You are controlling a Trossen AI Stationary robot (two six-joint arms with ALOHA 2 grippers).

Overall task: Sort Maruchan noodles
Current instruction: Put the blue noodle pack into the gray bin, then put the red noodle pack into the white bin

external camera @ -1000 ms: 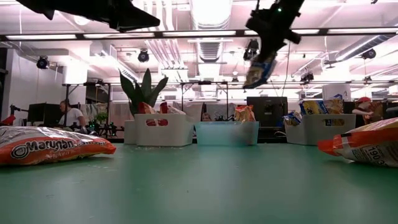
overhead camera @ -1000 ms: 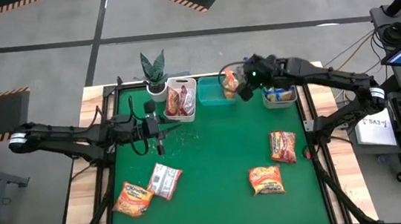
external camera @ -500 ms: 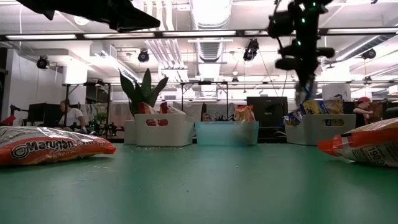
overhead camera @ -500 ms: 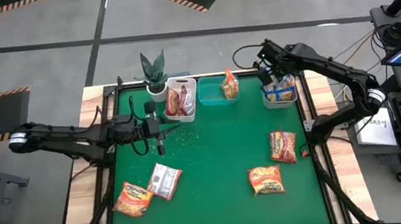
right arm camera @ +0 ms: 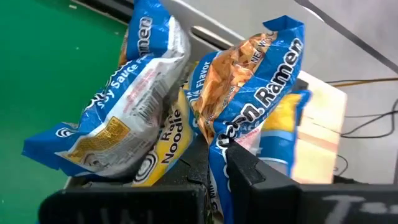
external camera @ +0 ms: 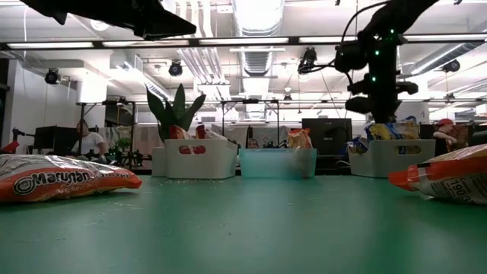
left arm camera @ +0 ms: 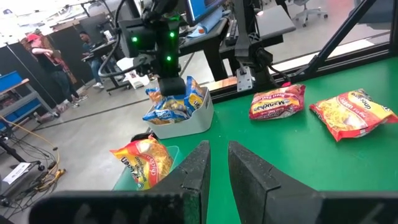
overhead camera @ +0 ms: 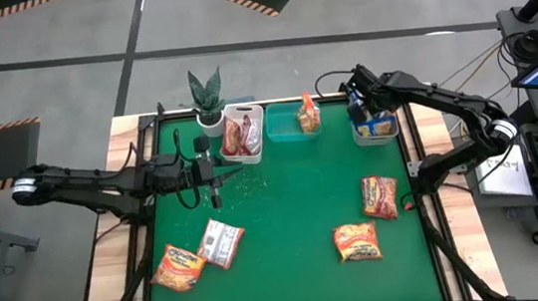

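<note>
The right hand [overhead camera: 355, 111] hangs over the grey bin [overhead camera: 375, 131] at the far right of the green surface [overhead camera: 285, 209], its fingers pinched together on the top edge of a blue packet [right arm camera: 249, 106], which stands among the other blue packets already heaped there [right arm camera: 118, 118]; the step in hand looks like the drop into that bin. To do it well the fingers should part only once the packet sits low between its neighbours, since the heap rides above the rim and a high release could let it slide over the wall; the arm should then lift straight up, so the crinkly wrapper does not catch on a finger and come out again.

The left hand [overhead camera: 213, 168] waits over the left part of the surface, its fingers [left arm camera: 198, 163] a narrow gap apart with nothing between them.

Sorted so far: red-brown packets in the white bin [overhead camera: 244, 133] beside a potted plant [overhead camera: 208, 99], and one orange packet [overhead camera: 307, 114] upright in the teal bin [overhead camera: 292, 126]. Four packets lie loose on the surface: an orange one [overhead camera: 178, 266] touching a pale one [overhead camera: 221, 242] near the left front, a red-brown one [overhead camera: 379, 197] and an orange one [overhead camera: 358, 241] on the right. The red-brown one lies nearest the right arm and looks the natural next pick.
</note>
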